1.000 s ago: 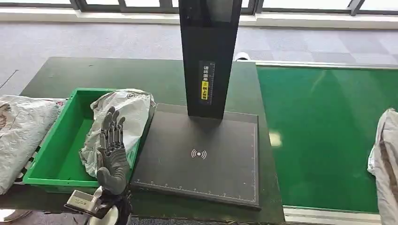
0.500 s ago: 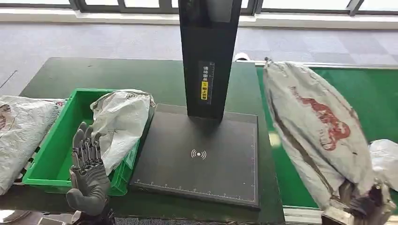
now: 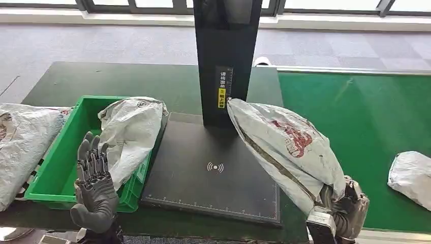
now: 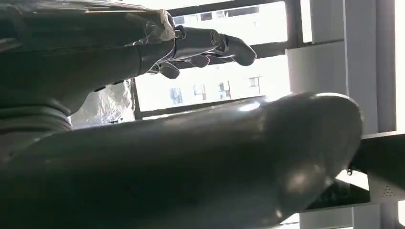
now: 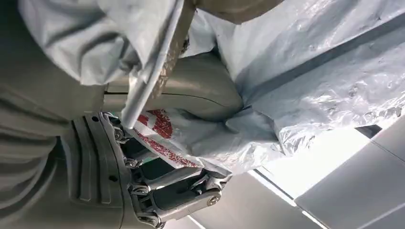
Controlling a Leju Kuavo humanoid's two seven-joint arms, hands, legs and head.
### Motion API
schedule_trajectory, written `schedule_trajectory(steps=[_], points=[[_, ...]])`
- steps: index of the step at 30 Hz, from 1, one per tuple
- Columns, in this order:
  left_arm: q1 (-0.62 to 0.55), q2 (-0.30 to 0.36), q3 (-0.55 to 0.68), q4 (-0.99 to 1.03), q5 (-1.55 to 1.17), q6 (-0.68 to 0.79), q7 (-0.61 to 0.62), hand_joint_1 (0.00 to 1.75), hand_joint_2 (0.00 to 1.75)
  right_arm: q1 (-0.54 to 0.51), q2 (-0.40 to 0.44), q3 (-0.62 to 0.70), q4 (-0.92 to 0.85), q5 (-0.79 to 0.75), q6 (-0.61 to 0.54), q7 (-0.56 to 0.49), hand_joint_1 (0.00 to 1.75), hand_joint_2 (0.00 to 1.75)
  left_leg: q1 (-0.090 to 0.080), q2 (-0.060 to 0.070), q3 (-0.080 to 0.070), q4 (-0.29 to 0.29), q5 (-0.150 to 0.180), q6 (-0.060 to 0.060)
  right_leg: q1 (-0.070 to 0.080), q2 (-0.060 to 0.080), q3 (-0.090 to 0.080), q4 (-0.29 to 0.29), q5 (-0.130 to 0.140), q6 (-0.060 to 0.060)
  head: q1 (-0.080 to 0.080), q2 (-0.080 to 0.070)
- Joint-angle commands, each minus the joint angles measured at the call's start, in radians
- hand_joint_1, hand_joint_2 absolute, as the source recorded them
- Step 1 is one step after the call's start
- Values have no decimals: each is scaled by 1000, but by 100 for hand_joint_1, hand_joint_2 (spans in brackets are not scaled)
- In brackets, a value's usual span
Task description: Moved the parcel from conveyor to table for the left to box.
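Parcel (image 3: 284,147) is hanging centre-right over the scanner pad (image 3: 203,178), right hand (image 3: 348,211) clutching it; left hand (image 3: 94,188) is waiting, fingers spread; boxing remaining.

Black post (image 3: 225,56): vertical strip of small light characters above a yellow label (image 3: 221,97), too small to read | Black pad (image 3: 213,170): white wireless-signal symbol (image 3: 215,166) at centre; ruler-like tick marks along near and right edges | Parcel (image 3: 284,147): red printed mark (image 3: 290,137), illegible
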Motion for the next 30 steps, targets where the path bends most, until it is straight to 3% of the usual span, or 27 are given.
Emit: schedule_trajectory(steps=[1, 4, 5, 6, 7, 8, 9, 12, 16, 17, 18, 24, 26, 30], points=[[-17, 25, 27, 38, 1, 1, -32, 0, 0, -35, -31, 37, 80, -4, -4, 3, 175, 175, 1, 2, 2, -2, 0, 0, 1, 2, 2, -2, 1, -1, 0, 0], [-17, 25, 27, 38, 1, 1, -32, 0, 0, -35, -31, 37, 80, -4, -4, 3, 175, 175, 1, 2, 2, -3, 1, 0, 1, 2, 2, -3, 2, -2, 0, 0], [-48, 11, 12, 70, 9, -42, -32, 0, 0, -117, -86, 239, 304, 95, 245, 155, 175, 175, 1, 1, 1, -1, 0, 0, 1, 2, 1, -1, 1, -1, 0, 0], [-97, -10, 11, 123, 0, -42, -32, 0, 0, -204, -23, 300, 493, 117, 410, 194, 175, 175, 1, 2, 2, -3, 1, -1, 1, 2, 1, -3, 2, -2, 0, 0], [-97, -10, 11, 123, 0, -42, -32, 0, 0, -204, -23, 300, 493, 117, 410, 194, 175, 175, 3, 5, 3, -2, 0, -1, 3, 5, 2, -4, 3, -1, 0, 0], [-138, -20, 2, 162, -5, -32, -32, 0, 0, -320, 36, 336, 776, 96, 284, 83, 175, 175, 3, 9, 5, -6, 3, -1, 3, 9, 3, -8, 6, -2, 0, 0], [-141, -20, 0, 166, -5, -30, -32, 0, 0, -329, 39, 342, 803, 88, 272, 71, 175, 175, 4, 10, 1, -6, 2, -1, 4, 11, 6, -7, 6, -2, 0, 0], [-127, -20, 4, 152, -5, -23, -32, 0, 0, -320, 9, 356, 772, 58, 259, 102, 175, 175, 6, 12, -3, -4, 0, -5, 6, 14, 1, -4, 6, -5, 0, 0], [-123, -33, 3, 137, -16, -37, -22, 0, 0, -317, -6, 328, 748, 31, 262, 135, 175, 175, 4, -3, 1, -2, 6, -4, 4, -1, 1, -2, 4, -3, 0, 0], [-134, -33, 0, 144, -17, -44, -12, 0, 0, -316, 3, 299, 746, 8, 237, 126, 28, 175, 4, -3, 1, -2, 6, -4, 4, -1, 1, -2, 4, -3, 0, 0], [-140, -34, -2, 149, -17, -46, -10, 0, 0, -316, 4, 290, 750, 4, 223, 128, 0, 175, 4, -2, 2, -3, 6, -3, 4, 0, 2, -3, 4, -3, 0, 0], [-160, -34, -12, 175, -17, -45, -8, 0, 0, -324, 4, 278, 777, -17, 220, 114, 0, 175, 4, -3, 1, -3, 6, -4, 4, 0, 0, -4, 5, -4, 0, 0], [-167, -35, -16, 183, -17, -42, -7, 0, 0, -335, 5, 270, 801, -79, 262, 48, 0, 175, 4, -1, 2, -1, 4, -4, 4, 1, 0, -2, 3, -4, 0, 0], [-168, -38, -17, 180, -17, -38, -6, 0, 0, -341, 2, 277, 810, -74, 231, 33, 0, 175, 4, -2, 4, -2, 5, -4, 4, 1, 1, -3, 5, -4, 0, 0]])
